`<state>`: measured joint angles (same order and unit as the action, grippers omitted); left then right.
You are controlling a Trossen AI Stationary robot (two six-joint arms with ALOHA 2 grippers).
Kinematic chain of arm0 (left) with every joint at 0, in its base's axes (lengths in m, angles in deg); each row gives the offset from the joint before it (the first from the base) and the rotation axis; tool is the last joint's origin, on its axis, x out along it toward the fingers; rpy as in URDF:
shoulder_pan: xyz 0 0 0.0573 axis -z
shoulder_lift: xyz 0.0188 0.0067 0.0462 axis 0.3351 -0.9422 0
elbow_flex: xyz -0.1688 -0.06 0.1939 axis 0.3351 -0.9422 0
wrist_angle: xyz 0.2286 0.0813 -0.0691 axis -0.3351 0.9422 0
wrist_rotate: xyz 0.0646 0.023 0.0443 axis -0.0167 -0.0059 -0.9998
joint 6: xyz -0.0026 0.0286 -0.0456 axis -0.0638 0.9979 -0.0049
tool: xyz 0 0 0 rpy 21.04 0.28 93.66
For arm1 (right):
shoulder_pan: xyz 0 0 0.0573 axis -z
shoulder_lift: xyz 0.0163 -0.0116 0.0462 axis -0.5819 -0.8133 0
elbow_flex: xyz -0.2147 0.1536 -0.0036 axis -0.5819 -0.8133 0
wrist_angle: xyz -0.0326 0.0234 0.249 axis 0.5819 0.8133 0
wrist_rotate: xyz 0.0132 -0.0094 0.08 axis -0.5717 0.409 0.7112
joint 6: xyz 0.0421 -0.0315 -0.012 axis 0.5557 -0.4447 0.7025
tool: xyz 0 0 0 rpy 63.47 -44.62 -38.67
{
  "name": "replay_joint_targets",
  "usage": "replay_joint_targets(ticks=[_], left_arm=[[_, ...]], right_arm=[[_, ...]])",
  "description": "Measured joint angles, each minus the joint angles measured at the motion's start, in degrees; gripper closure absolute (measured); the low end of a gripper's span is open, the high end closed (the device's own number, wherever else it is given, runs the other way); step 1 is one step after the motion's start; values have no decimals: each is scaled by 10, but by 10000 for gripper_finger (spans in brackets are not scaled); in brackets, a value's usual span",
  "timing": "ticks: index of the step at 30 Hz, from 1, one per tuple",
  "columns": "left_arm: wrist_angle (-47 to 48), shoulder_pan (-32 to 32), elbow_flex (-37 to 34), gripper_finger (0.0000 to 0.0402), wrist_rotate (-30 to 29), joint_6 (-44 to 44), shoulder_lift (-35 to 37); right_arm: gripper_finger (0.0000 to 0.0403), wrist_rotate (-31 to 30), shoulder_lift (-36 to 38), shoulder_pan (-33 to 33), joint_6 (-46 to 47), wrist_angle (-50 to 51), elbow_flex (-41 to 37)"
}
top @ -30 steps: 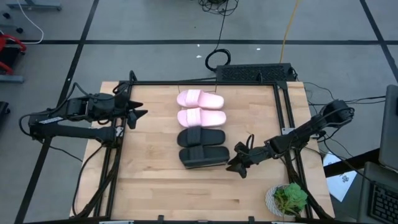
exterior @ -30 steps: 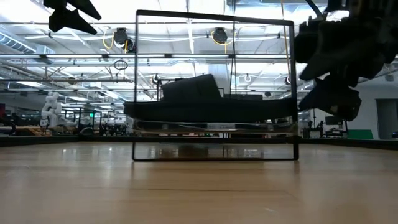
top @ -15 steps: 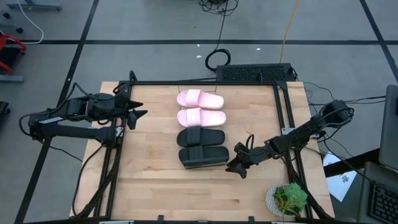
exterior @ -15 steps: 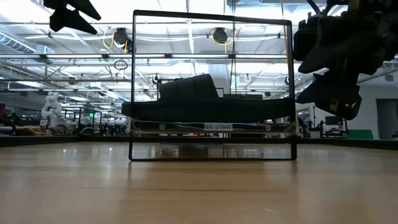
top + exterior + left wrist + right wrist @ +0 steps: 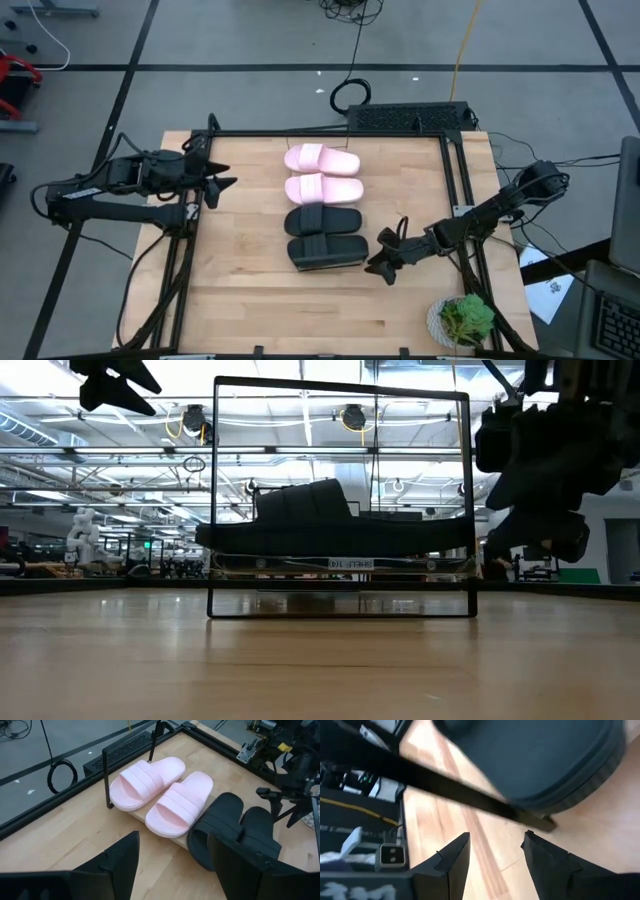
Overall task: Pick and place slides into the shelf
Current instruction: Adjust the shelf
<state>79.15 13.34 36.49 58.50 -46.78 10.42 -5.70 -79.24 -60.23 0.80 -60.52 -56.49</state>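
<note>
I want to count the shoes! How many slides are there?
4, all side by side in a row on the shelf: two pink slides at the far end, then two black slides nearer. None seem hidden.

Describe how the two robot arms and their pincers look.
Both arms are slim, dark, jointed tubes with black cables trailing along them. The left pincer and the right pincer each end in two flat, matte black fingers that taper toward their tips. Small white markings show on the left arm.
</note>
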Motion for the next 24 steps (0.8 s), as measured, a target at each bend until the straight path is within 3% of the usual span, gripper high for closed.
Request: replay_joint_targets(ticks=[12,24], left_arm=[[8,0,0,167,0,0,0],[8,0,0,167,0,-2,0]], right_arm=[[229,-41,0,2,-8,-1,0],[229,-40,0,11,-18,-18,0]])
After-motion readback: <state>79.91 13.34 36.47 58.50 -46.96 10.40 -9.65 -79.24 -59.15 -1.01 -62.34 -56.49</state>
